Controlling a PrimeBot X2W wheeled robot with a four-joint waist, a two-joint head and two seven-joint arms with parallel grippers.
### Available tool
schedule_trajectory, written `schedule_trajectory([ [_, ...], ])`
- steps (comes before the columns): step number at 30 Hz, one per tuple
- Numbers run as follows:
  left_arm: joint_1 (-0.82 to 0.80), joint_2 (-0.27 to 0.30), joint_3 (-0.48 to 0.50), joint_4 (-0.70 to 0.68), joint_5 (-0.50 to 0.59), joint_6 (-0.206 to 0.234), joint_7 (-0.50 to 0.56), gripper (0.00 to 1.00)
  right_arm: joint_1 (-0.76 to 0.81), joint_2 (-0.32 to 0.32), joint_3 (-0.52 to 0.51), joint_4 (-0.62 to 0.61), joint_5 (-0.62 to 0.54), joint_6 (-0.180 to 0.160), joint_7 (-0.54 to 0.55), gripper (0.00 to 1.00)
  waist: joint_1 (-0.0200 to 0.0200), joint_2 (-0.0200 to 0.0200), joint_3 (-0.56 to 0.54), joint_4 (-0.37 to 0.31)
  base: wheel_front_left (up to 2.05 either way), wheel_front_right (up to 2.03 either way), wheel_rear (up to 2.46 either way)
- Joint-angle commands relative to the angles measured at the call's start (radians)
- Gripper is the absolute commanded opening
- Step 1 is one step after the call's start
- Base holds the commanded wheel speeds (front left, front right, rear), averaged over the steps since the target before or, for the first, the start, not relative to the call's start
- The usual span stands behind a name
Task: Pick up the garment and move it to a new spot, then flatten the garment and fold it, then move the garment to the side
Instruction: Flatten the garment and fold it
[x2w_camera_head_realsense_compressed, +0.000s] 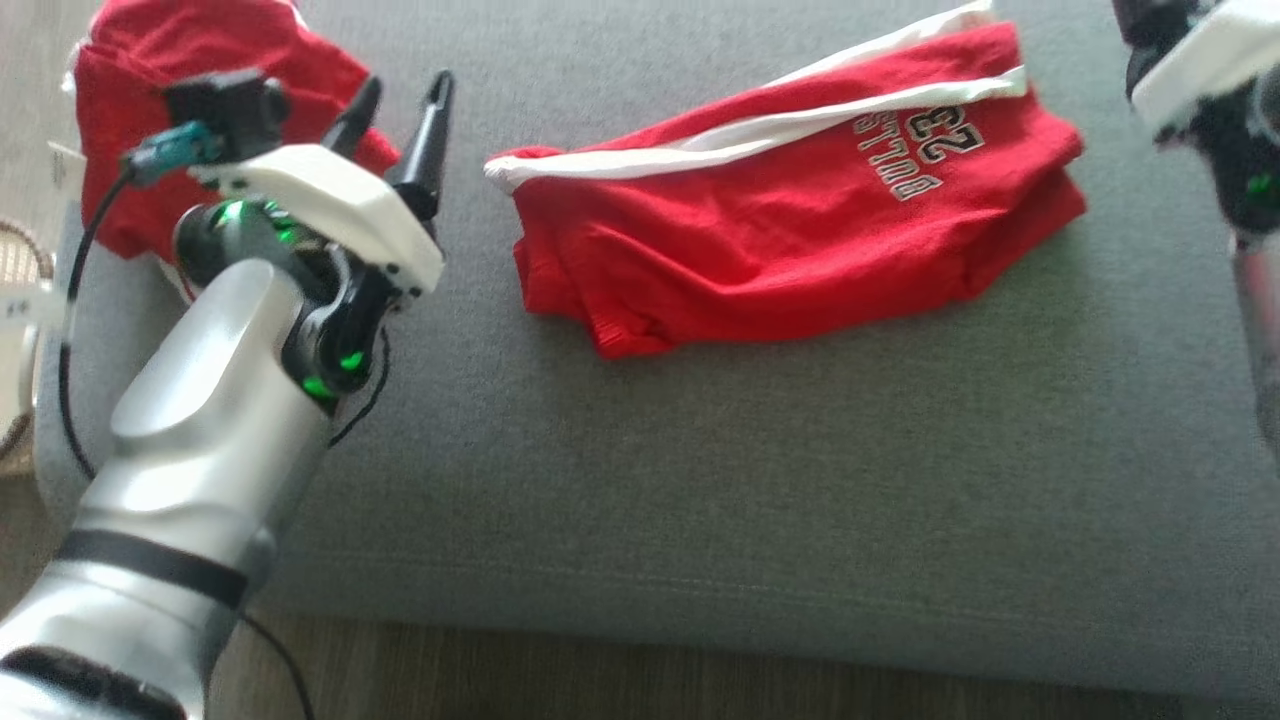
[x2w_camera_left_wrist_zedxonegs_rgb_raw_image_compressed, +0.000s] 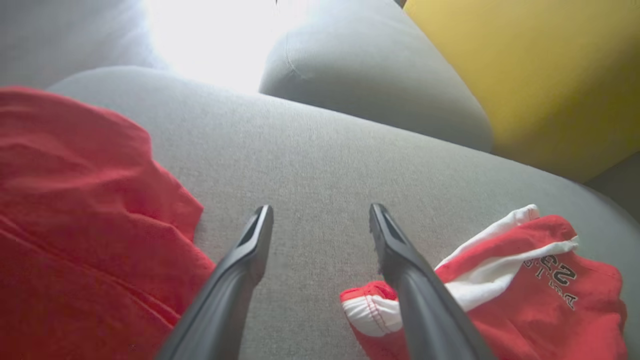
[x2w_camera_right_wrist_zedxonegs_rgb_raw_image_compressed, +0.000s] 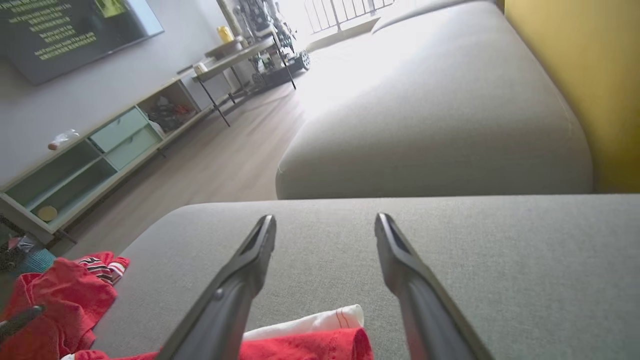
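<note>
A folded red garment (x2w_camera_head_realsense_compressed: 790, 215) with white stripes and the print "BULLS 23" lies on the grey sofa seat (x2w_camera_head_realsense_compressed: 700, 480), right of centre. Its near corner shows in the left wrist view (x2w_camera_left_wrist_zedxonegs_rgb_raw_image_compressed: 525, 300), and its edge sits at the bottom of the right wrist view (x2w_camera_right_wrist_zedxonegs_rgb_raw_image_compressed: 310, 340). My left gripper (x2w_camera_head_realsense_compressed: 400, 95) hovers open to the garment's left, fingers spread over bare cushion (x2w_camera_left_wrist_zedxonegs_rgb_raw_image_compressed: 320, 215). At the top right edge of the head view only the right wrist housing (x2w_camera_head_realsense_compressed: 1210, 90) shows; in its own view the right gripper (x2w_camera_right_wrist_zedxonegs_rgb_raw_image_compressed: 325, 225) is open above the seat.
A second red garment (x2w_camera_head_realsense_compressed: 190, 110) lies heaped at the seat's far left, also seen as a red garment (x2w_camera_left_wrist_zedxonegs_rgb_raw_image_compressed: 85, 225) beside my left fingers. A yellow cushion (x2w_camera_left_wrist_zedxonegs_rgb_raw_image_compressed: 540, 75) and grey sofa back (x2w_camera_left_wrist_zedxonegs_rgb_raw_image_compressed: 370, 70) stand behind. Wooden floor (x2w_camera_head_realsense_compressed: 600, 680) borders the front edge; a shelf unit (x2w_camera_right_wrist_zedxonegs_rgb_raw_image_compressed: 90, 165) stands across the room.
</note>
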Motion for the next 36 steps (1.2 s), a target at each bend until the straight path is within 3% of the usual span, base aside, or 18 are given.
schedule_trajectory([
  [1,0.001,0.06,0.046,-0.026,0.024,0.019,-0.052,1.0,0.034,-0.008,0.013,-0.067,0.013,0.0,-0.039,1.0,0.0,0.0,-0.052,-0.028,0.0,0.0,0.0],
  [9,0.139,0.093,0.109,-0.167,0.133,0.106,-0.155,1.0,0.246,-0.035,0.039,-0.237,-0.08,0.0,-0.2,1.0,0.0,0.0,-0.178,-0.065,0.0,0.0,0.0],
  [14,0.306,0.082,0.217,-0.342,0.262,0.154,-0.156,1.0,0.403,-0.007,0.005,-0.316,-0.182,0.0,-0.269,1.0,0.0,0.0,-0.24,-0.082,0.0,0.0,0.0],
  [17,0.419,0.059,0.27,-0.415,0.335,0.161,-0.157,1.0,0.5,0.022,-0.027,-0.361,-0.253,0.0,-0.294,1.0,0.0,0.0,-0.27,-0.091,0.0,0.0,0.0],
  [23,0.593,0.003,0.328,-0.473,0.452,0.15,-0.157,1.0,0.654,0.097,-0.091,-0.411,-0.346,0.0,-0.308,1.0,0.0,0.0,-0.308,-0.104,0.0,0.0,0.0],
  [28,0.715,-0.076,0.386,-0.489,0.527,0.121,-0.157,1.0,0.746,0.158,-0.141,-0.442,-0.389,0.0,-0.309,1.0,0.0,0.0,-0.323,-0.106,0.0,0.0,0.0],
  [36,0.759,-0.159,0.443,-0.473,0.616,0.043,-0.157,1.0,0.759,0.171,-0.172,-0.482,-0.423,0.0,-0.278,1.0,0.0,0.0,-0.304,-0.07,0.0,0.0,0.0],
])
